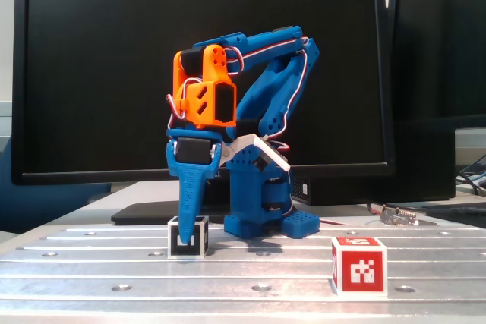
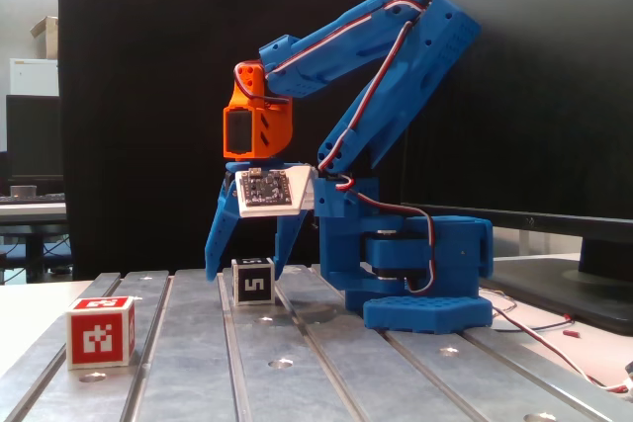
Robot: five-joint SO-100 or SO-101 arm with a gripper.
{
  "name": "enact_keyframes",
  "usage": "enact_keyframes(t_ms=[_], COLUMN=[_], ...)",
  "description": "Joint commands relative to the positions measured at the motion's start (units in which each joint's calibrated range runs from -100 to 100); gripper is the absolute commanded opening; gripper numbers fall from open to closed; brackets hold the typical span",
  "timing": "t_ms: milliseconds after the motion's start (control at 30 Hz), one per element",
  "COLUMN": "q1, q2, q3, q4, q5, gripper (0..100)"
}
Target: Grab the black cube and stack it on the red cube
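Pincer (image 2: 247,271) astride black cube (image 2: 254,282), red cube (image 2: 101,331) apart

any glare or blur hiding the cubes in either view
No: in both fixed views the black cube and red cube read clearly, only mildly soft. In one fixed view the tool hides the black cube's marker; the slotted metal table shows gentle sheen.

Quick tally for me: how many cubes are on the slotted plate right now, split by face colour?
Black-faced cubes: 1, the black cube, on the plate between the open fingers of the end effector.
Red-faced cubes: 1, the red cube, standing alone nearer the camera in this fixed view.
Total: 2 cubes.
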Motion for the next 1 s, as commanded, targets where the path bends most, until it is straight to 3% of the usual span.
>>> enact_keyframes(t_ms=[0, 967], q1=[0.01, 1.42], q2=[0.25, 7.44], q3=[-0.14, -4.84], q4=[-0.26, 0.76], q5=[-0.18, -0.18], gripper=[28, 28])
